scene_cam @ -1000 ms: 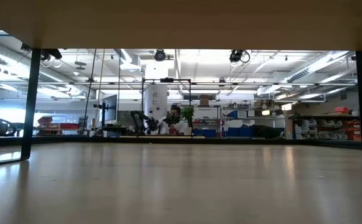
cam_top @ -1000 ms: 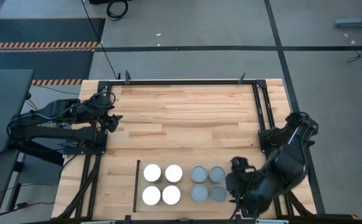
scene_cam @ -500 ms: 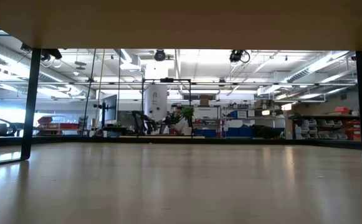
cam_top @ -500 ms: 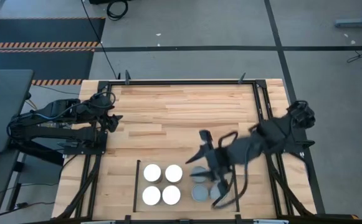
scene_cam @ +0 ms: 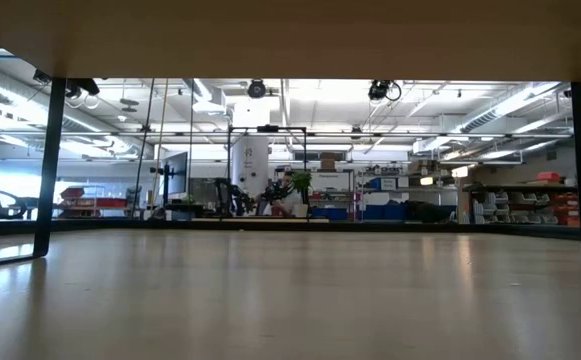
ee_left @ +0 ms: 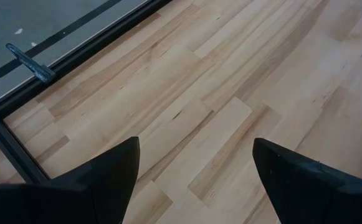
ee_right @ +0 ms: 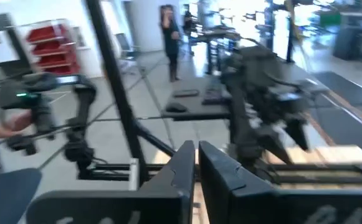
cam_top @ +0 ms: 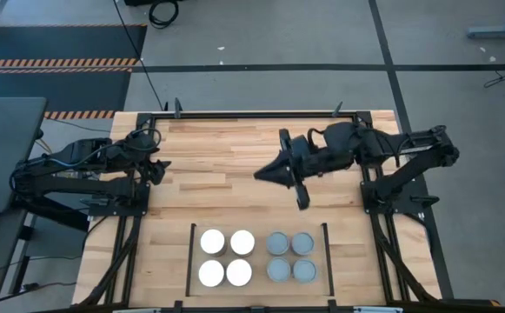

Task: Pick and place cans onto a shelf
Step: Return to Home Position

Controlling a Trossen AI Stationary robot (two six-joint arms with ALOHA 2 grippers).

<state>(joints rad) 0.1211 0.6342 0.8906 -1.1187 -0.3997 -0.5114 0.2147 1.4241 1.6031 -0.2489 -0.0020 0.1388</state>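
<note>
Several cans stand upright in two square groups on the shelf (cam_top: 258,228), a pale panel between two thin black rails at the table's near edge. The white-topped cans (cam_top: 226,257) are on the left and the grey-topped cans (cam_top: 291,256) on the right. My right gripper (cam_top: 262,175) hangs above the middle of the table, level, pointing toward the table's left edge. It is shut with nothing in it, as its wrist view shows (ee_right: 196,163). My left gripper (cam_top: 159,167) waits open at the table's left side, above bare planks (ee_left: 196,163).
A black frame (cam_top: 261,114) runs along the table's far edge and down both sides. The striped plank tabletop (cam_top: 235,156) lies bare between the two arms. The low view shows only a smooth pale surface (scene_cam: 290,300) under a board, with the room behind.
My right gripper has risen from beside the grey-topped cans at the near right and swung over them toward the table's middle and far side. It has tipped from pointing down to level and has shut on nothing. The cans have stayed in place.
</note>
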